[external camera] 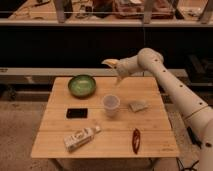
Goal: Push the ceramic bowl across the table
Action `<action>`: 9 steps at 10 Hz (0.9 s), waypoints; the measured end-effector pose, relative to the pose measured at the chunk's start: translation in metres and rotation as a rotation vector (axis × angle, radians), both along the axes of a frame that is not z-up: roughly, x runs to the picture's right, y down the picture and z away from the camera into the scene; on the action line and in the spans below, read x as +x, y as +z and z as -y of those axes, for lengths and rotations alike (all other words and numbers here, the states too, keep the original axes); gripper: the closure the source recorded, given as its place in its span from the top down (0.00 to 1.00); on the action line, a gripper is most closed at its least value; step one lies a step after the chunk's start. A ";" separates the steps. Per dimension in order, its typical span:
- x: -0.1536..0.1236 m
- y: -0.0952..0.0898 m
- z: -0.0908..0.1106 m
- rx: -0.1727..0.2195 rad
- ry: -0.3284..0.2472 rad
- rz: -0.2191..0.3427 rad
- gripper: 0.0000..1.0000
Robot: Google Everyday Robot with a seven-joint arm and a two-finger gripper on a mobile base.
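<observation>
The ceramic bowl (82,85) is round and green with a darker rim, and it sits at the back left of the light wooden table (152,127). My gripper (113,70) hangs above the table's back edge, to the right of the bowl and clear of it. Its two fingers stand apart with nothing between them. The white arm reaches in from the right side of the view.
A translucent plastic cup (111,104) stands mid-table, in front of the gripper. A flat black object (77,113) lies to the cup's left and a crumpled packet (138,106) to its right. A white carton (81,138) and a red item (135,140) lie near the front edge.
</observation>
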State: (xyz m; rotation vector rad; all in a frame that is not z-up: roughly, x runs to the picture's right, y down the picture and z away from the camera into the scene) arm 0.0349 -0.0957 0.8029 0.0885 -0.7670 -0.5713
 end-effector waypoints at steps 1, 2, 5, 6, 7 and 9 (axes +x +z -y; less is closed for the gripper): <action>-0.002 0.000 0.000 0.000 -0.003 0.002 0.80; 0.000 0.001 0.001 0.004 -0.004 -0.003 0.78; -0.006 0.015 0.025 0.104 -0.038 0.011 0.50; -0.023 0.023 0.031 0.145 -0.064 0.053 0.38; -0.038 0.029 0.030 0.163 -0.088 0.089 0.30; -0.080 0.042 0.015 0.184 -0.191 0.180 0.08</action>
